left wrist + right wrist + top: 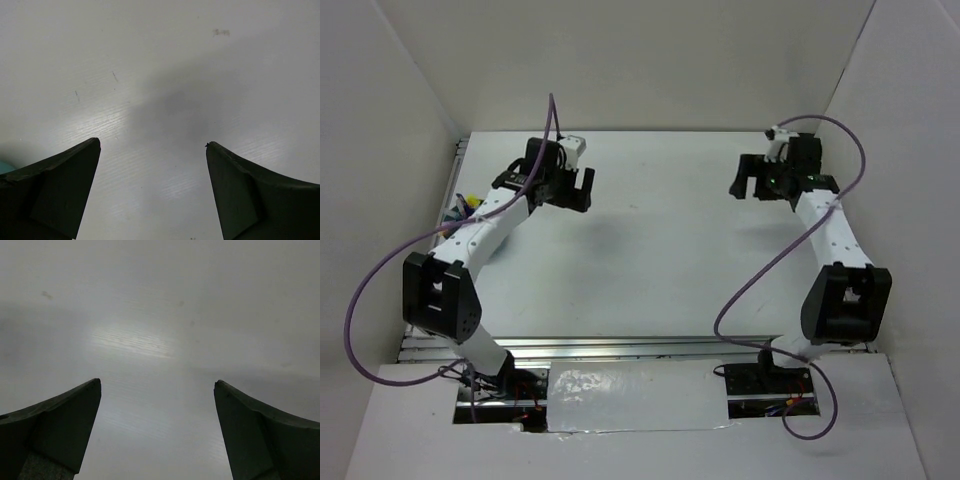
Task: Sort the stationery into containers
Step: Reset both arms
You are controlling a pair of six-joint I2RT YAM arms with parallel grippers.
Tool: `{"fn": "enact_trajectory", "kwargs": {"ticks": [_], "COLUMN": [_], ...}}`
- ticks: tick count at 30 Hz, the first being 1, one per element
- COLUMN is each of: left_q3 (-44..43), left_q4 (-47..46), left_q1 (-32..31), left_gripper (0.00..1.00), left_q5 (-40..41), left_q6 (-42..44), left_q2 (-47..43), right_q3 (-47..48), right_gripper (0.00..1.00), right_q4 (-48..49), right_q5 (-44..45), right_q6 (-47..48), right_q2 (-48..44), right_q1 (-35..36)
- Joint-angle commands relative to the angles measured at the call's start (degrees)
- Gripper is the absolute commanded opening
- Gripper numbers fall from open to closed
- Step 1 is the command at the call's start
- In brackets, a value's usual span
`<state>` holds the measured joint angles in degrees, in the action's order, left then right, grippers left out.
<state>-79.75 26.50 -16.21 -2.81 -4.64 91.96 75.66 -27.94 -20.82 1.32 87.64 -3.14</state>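
My left gripper [578, 198] is open and empty over bare white table at the back left; the left wrist view shows its jaws [152, 145] wide apart with nothing between them. A sliver of the teal cup [4, 166] shows at that view's left edge. A small cluster of coloured stationery [460, 206], yellow and red bits, peeks out at the table's far left edge, mostly hidden by the left arm. My right gripper [748, 190] is open and empty at the back right; its jaws [157, 382] frame only bare table.
White walls [390, 120] enclose the table on the left, back and right. Purple cables [760, 270] loop from both arms. A metal rail [620, 345] runs along the near edge by the arm bases.
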Motion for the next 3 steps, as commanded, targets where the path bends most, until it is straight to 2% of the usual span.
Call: {"fn": "enact_trajectory", "kwargs": {"ticks": [1,3], "left_q3": [-0.33,0.46], "left_q4": [-2.33,-2.77], "left_q1": [1.18,2.14], "left_gripper": [0.99,0.99], "left_q5": [1.4,1.4], "left_q6": [0.87,0.43], "left_q2": [0.76,1.81], "right_q3": [-4.45,-7.01], "right_gripper": [1.0,1.0], "right_q4": [-0.09,-0.09], "right_q5": [4.12,5.08], "right_q6": [4.47,5.09], "right_q2": [-4.4,-5.63], "right_q1": [-4.24,-5.38]}}
